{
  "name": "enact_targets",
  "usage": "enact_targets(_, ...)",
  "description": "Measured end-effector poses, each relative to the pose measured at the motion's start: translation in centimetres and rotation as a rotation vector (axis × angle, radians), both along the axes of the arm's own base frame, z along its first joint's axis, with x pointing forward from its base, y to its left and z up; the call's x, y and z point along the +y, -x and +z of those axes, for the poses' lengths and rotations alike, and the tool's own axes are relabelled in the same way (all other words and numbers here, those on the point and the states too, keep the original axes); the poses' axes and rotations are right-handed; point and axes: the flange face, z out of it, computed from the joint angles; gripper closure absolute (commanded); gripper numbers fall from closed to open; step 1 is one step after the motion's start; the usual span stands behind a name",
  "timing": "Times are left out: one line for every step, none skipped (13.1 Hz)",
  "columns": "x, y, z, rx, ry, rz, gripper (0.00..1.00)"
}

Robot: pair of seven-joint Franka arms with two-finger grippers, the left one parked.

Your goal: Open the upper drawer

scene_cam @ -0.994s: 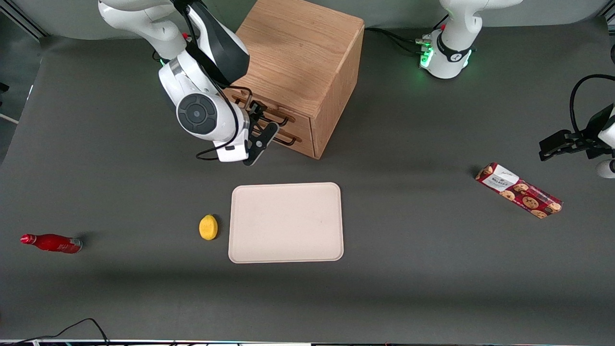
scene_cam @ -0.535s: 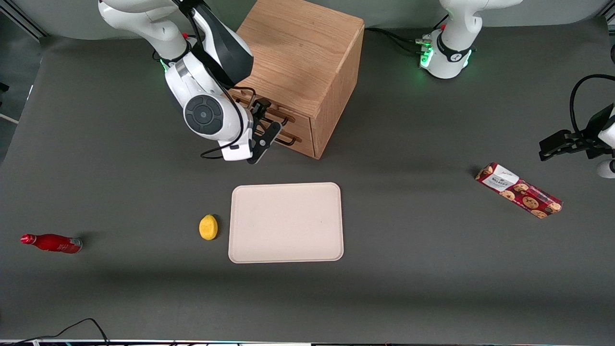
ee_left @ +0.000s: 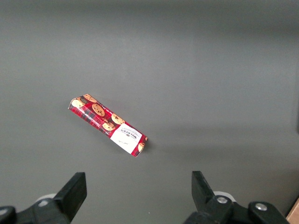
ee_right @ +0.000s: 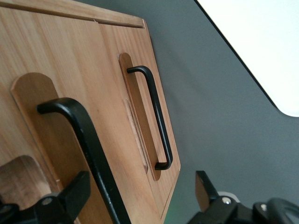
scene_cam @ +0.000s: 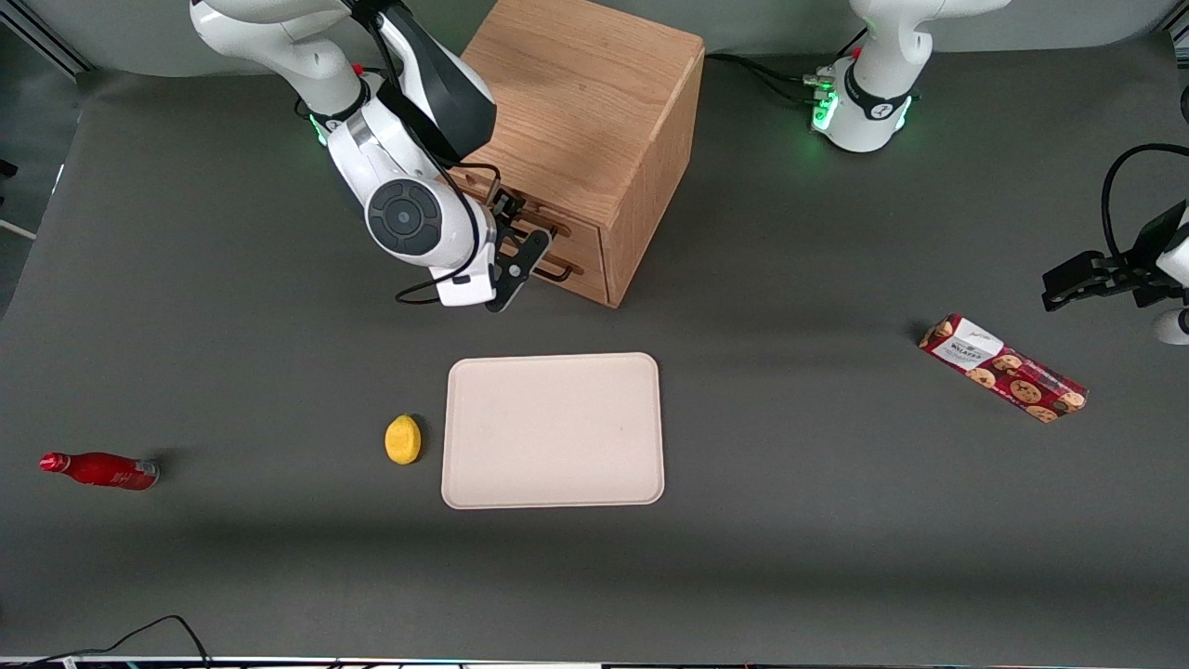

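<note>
The oak cabinet (scene_cam: 576, 111) stands at the back of the table, its drawer fronts facing the working arm's end. The upper drawer (scene_cam: 568, 234) looks shut, flush with the front. My right gripper (scene_cam: 516, 253) is open in front of it. In the right wrist view the upper drawer's black bar handle (ee_right: 88, 140) runs between the two fingers of the gripper (ee_right: 140, 193), closer to one fingertip (ee_right: 72, 193) than to the other. The lower drawer's handle (ee_right: 156, 116) lies farther off, near the cabinet's bottom edge; it also shows in the front view (scene_cam: 560, 270).
A beige tray (scene_cam: 553, 429) lies nearer the front camera than the cabinet, with a yellow lemon (scene_cam: 402, 439) beside it. A red bottle (scene_cam: 100, 470) lies toward the working arm's end. A cookie box (scene_cam: 1003, 368) lies toward the parked arm's end, also in the left wrist view (ee_left: 108, 126).
My right gripper has barely moved and is still at the upper drawer's handle. The drawers have not moved.
</note>
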Motion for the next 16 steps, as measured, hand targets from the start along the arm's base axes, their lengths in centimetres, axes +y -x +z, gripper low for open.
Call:
enact_targets(0.0, 0.0, 0.0, 0.0, 0.0, 0.0, 0.0)
enact_targets(0.0, 0.0, 0.0, -0.001, -0.001, 0.0, 0.0)
enact_targets(0.0, 0.0, -0.1, -0.002, -0.001, -0.001, 0.0)
enact_targets(0.0, 0.0, -0.2, -0.004, -0.001, -0.002, 0.0)
enact_targets(-0.1, -0.1, -0.3, -0.003, -0.001, -0.005, 0.0)
enact_targets(-0.4, -0.2, -0.6, 0.0, 0.002, -0.009, 0.0)
enact_targets(-0.6, -0.3, -0.9, 0.005, 0.005, -0.014, 0.0)
enact_targets(-0.9, -0.4, -1.2, 0.01, 0.008, -0.018, 0.0)
enact_targets(-1.0, -0.4, -1.3, 0.012, 0.009, -0.021, 0.0)
enact_targets(-1.1, -0.5, -1.3, 0.012, 0.009, -0.021, 0.0)
enact_targets(-1.1, -0.5, -1.3, 0.012, 0.009, -0.022, 0.0)
enact_targets(-1.2, -0.6, -1.3, 0.008, 0.011, -0.022, 0.0)
enact_targets(-1.3, -0.8, -1.3, -0.004, 0.014, -0.021, 0.0)
enact_targets(-1.4, -1.1, -1.2, -0.03, 0.018, -0.019, 0.0)
enact_targets(-1.6, -1.5, -1.2, -0.051, 0.02, -0.02, 0.0)
enact_targets(-1.7, -1.8, -1.1, -0.066, 0.017, -0.024, 0.0)
